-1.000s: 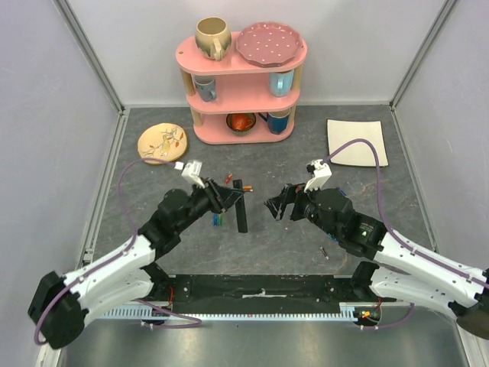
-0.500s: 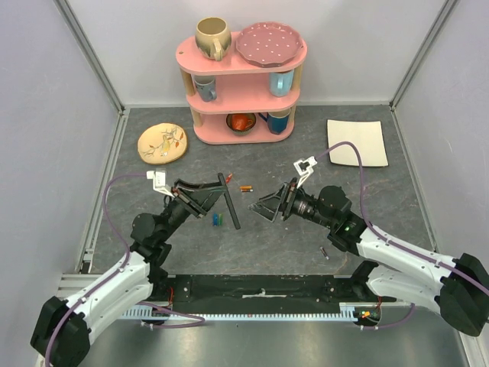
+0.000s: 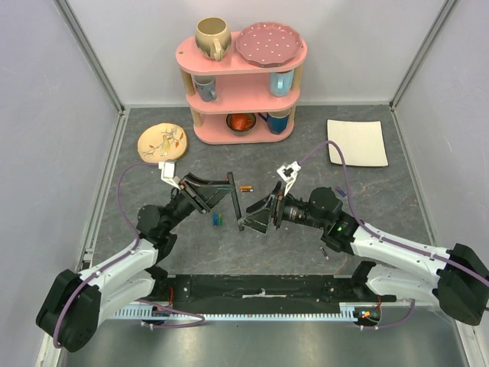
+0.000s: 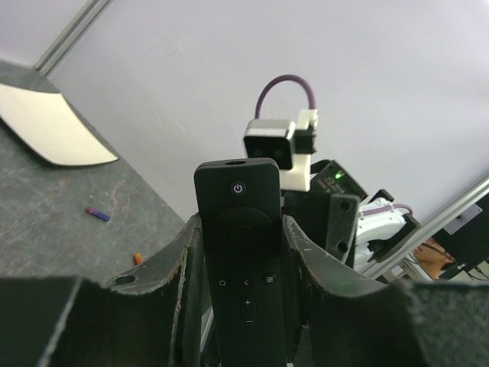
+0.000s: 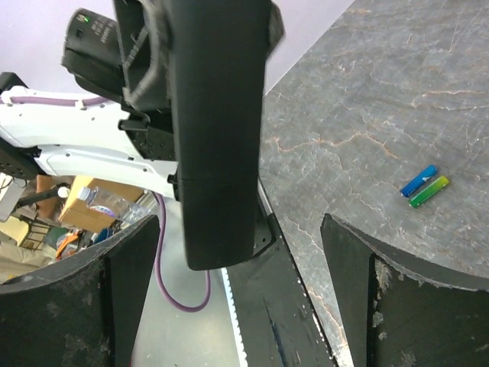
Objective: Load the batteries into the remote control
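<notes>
Remote control (image 4: 237,191) hangs aloft, clamped in left tool (image 4: 243,256); right tool (image 5: 241,245), reaching inward, gapes wide facing it.

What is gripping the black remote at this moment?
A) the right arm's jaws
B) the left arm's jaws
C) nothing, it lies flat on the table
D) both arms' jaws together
B: in the left wrist view the remote control sits clamped between the jaws of the left arm, while the jaws of the right arm stand wide open on either side of it without touching it.
</notes>
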`<action>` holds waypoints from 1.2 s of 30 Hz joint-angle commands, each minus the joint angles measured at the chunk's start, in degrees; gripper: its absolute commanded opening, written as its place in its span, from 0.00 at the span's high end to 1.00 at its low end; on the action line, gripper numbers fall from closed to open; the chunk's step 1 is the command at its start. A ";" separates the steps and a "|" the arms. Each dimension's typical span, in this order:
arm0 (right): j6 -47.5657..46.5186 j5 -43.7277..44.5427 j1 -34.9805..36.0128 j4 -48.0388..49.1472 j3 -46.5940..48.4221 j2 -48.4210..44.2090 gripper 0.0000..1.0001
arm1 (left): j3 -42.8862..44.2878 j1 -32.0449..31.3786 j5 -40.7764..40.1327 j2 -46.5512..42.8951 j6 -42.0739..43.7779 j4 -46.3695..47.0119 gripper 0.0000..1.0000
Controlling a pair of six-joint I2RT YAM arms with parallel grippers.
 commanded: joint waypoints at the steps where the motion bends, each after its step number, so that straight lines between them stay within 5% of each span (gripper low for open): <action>1: -2.41 -0.19 0.76 0.97 1.76 1.01 0.07 | 3.55 0.25 2.42 0.03 -2.28 5.10 0.98; 20: 3.39 -3.45 1.73 14.07 1.06 6.55 0.20 | 2.94 0.25 2.43 -0.06 -2.63 6.07 0.98; 32: 2.61 -4.59 1.73 13.63 0.00 5.41 0.55 | 2.06 0.25 1.28 -0.41 -2.80 4.05 0.97; 33: 2.34 -4.68 1.73 13.46 0.00 5.15 0.58 | 2.32 0.25 1.28 -0.41 -2.81 3.44 0.93; 36: 0.42 -5.20 1.73 10.65 0.79 3.75 0.59 | 3.37 0.25 1.11 -1.29 -2.54 -2.26 0.35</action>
